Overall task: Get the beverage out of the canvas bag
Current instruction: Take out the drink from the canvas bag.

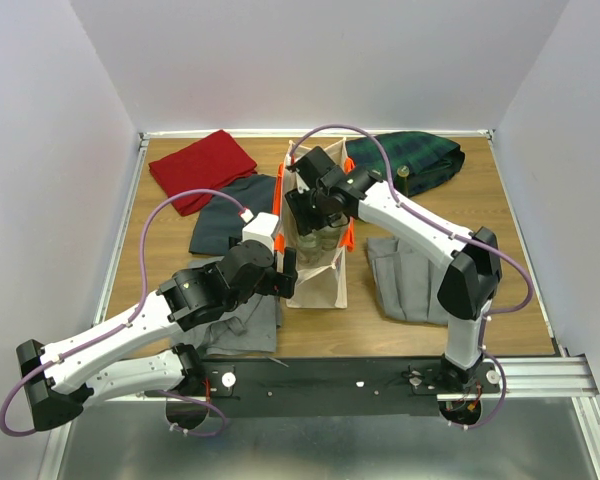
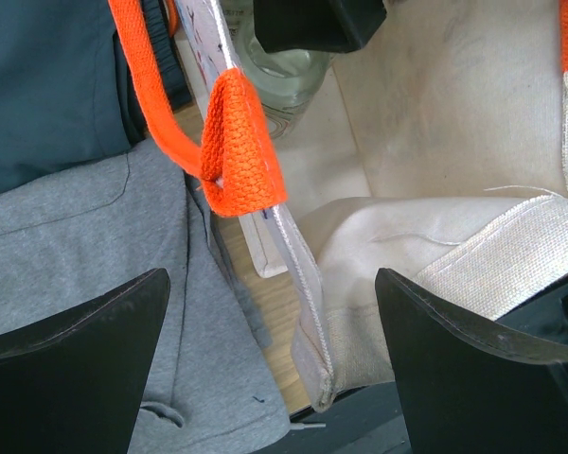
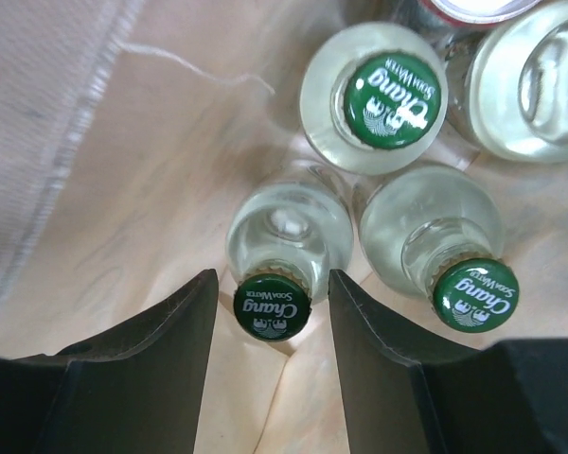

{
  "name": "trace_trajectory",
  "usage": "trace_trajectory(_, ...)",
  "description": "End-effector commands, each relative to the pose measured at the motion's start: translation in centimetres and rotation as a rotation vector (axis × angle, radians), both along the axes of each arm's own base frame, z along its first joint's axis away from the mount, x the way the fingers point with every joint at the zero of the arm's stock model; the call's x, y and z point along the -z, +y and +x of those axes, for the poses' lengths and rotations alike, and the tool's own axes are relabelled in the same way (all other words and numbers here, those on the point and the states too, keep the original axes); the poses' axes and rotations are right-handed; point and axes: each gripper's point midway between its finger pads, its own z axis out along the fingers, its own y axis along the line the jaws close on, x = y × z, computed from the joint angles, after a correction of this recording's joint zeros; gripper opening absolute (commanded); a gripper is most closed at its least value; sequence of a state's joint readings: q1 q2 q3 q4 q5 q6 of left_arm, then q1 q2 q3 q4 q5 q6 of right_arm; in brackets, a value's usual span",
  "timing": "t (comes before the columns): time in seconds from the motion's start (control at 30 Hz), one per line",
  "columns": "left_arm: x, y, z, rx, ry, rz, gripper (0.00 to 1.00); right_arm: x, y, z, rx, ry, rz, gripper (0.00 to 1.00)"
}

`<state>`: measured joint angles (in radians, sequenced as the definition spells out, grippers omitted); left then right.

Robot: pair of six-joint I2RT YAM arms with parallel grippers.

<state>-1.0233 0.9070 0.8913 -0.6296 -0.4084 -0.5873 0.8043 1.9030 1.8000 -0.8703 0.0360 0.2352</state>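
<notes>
the canvas bag (image 1: 318, 270) stands open mid-table, clear chang soda water bottles inside. the right gripper (image 3: 273, 312) reaches in, jaws spread either side of one green-capped bottle (image 3: 273, 307), not clamping. the left gripper (image 2: 270, 355), jaws released, straddles the bag's rim beside an orange handle (image 2: 237, 151).

My left arm: stretched low from its base, elbow bent, left gripper (image 2: 270, 364) with fingers spread wide. My right arm: raised, reaching forward and down, right gripper (image 3: 273, 364) with fingers parted, not clamped.
</notes>
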Motion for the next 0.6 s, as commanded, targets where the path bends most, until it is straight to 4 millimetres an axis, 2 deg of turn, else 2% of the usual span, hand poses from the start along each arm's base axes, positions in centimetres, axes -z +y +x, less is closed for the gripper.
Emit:
trace_trajectory(0.0, 0.8, 0.5, -0.5, 0.02, 0.014, 0.038, 0.99, -0.1, -0.6, -1.1, 0.003, 0.015, -0.014, 0.59)
trace_trajectory(0.57, 0.9, 0.6, -0.5, 0.015, 0.014, 0.043, 0.99, 0.9, 0.7, -0.1, -0.013, 0.004, 0.0, 0.54)
